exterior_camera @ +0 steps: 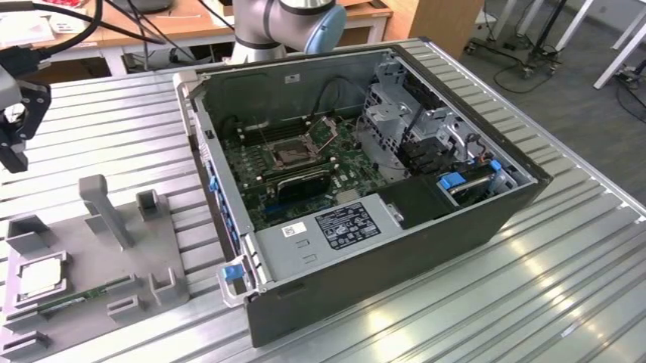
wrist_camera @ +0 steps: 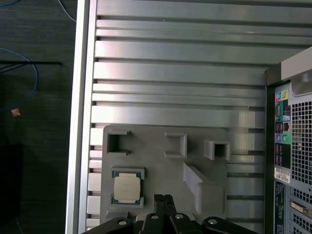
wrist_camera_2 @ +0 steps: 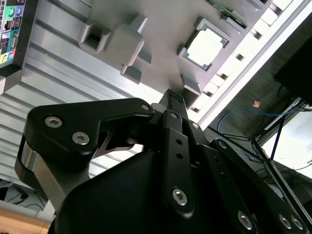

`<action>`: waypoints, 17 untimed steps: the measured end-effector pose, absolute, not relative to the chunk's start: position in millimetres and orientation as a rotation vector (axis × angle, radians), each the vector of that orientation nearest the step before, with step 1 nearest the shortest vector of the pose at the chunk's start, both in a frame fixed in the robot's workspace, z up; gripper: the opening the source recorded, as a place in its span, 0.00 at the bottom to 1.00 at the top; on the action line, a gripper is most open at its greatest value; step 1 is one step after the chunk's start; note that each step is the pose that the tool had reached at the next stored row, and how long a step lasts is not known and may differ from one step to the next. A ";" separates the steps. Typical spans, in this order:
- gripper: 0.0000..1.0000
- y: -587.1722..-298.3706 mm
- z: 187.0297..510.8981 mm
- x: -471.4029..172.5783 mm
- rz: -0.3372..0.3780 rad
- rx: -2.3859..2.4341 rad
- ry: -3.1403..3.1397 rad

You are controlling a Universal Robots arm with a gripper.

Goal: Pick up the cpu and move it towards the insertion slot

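The cpu (exterior_camera: 38, 276), a flat silvery square with a pale rim, lies in a square nest of the grey fixture (exterior_camera: 101, 257) at the exterior view's lower left. It also shows in both wrist views (wrist_camera_2: 207, 46) (wrist_camera: 127, 187). My gripper (exterior_camera: 13, 160) hangs above the table beyond the fixture, clear of the cpu and holding nothing. Its black fingertips (wrist_camera: 163, 199) (wrist_camera_2: 174, 95) are pressed together. The insertion slot (exterior_camera: 290, 156) sits on the green board inside the open computer case (exterior_camera: 454, 219), its metal frame raised.
The fixture carries a tall grey post (exterior_camera: 101, 208), several small pockets and a green memory stick (exterior_camera: 86, 295). The ribbed metal table (exterior_camera: 485, 302) ends just past the fixture, with dark floor and cables (wrist_camera: 29, 97) beyond. The case's port panel (wrist_camera: 282, 131) stands beside the fixture.
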State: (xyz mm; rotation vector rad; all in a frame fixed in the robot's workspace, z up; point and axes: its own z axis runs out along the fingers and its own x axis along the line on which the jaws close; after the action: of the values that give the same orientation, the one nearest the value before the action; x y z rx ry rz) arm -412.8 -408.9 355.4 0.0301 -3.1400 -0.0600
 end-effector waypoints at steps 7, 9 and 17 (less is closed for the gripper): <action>0.11 -408.9 354.5 -422.4 -0.060 0.030 -3.140; 0.11 -408.9 354.4 -424.0 -0.060 0.030 -3.140; 0.11 -408.9 353.4 -433.6 -0.060 0.030 -3.140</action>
State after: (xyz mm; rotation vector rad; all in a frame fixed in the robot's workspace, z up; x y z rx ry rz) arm -433.6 -408.9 353.4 0.0300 -3.1400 -0.0595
